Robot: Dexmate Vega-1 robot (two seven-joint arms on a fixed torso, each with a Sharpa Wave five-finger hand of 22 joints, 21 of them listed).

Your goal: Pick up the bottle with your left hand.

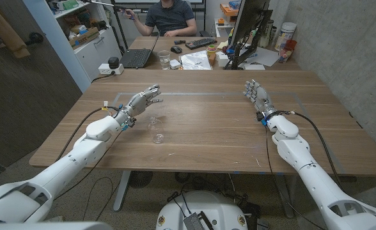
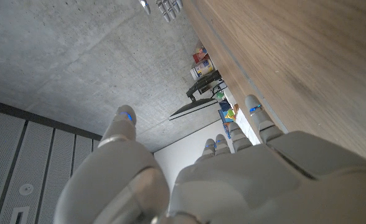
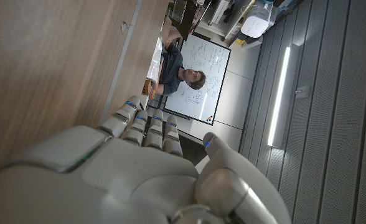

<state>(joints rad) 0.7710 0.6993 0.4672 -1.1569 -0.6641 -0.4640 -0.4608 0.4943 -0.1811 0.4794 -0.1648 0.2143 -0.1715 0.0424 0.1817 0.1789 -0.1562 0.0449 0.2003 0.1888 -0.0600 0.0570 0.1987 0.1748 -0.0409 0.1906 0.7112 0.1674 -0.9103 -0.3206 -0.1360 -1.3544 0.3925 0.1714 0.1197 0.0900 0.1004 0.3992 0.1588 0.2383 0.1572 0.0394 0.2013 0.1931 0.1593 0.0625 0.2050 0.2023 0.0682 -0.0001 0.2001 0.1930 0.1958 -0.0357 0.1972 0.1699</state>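
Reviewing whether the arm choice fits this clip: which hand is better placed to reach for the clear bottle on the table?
Left. The left hand hovers open just beyond the clear bottle, on the same side of the wooden table. The right hand is open too, but far across the table from it.

Wooden table with a pale taped rectangle outline on its top. Behind it, a second desk carrying an open laptop, a keyboard, a computer mouse, a drinking glass, papers and a monitor. A seated person faces the desk.
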